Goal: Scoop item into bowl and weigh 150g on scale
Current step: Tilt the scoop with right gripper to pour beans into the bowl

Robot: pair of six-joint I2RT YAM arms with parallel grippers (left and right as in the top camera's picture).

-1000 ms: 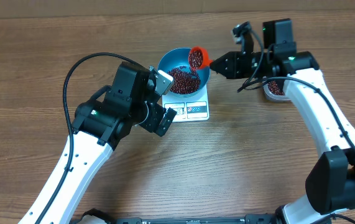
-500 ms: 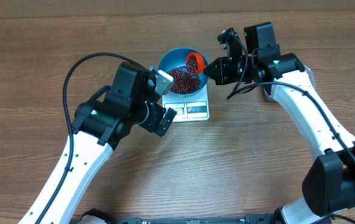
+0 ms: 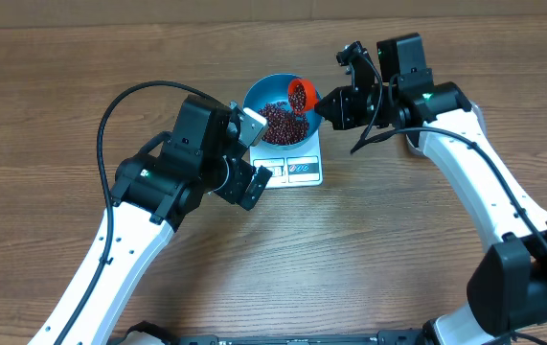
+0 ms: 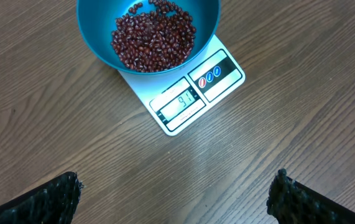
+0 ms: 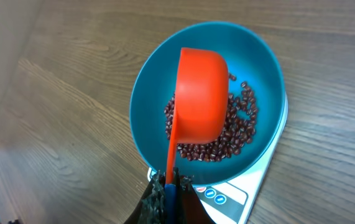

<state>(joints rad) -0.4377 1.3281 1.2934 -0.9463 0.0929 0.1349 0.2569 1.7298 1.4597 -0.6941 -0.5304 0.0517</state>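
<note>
The blue bowl (image 3: 265, 94) stands on the white scale (image 3: 304, 171) with a heap of red-brown beans (image 3: 283, 122) in it. My right gripper (image 3: 323, 103) is shut on the handle of an orange scoop (image 3: 300, 94), which is tipped over the bowl's right rim. In the right wrist view the scoop (image 5: 201, 102) shows its back above the beans (image 5: 242, 121) and the bowl (image 5: 149, 99). My left gripper (image 3: 259, 151) hangs open and empty just left of the scale. Its view shows the bowl (image 4: 93, 31), the beans (image 4: 155, 37) and the scale (image 4: 196, 93), whose display reads 91.
A clear tub (image 3: 424, 137) holding more beans sits at the right, mostly hidden behind my right arm. A black cable (image 3: 125, 96) loops over the table behind my left arm.
My right gripper has shifted the scoop only slightly left above the bowl, and tipped it further. The left arm has not moved.
</note>
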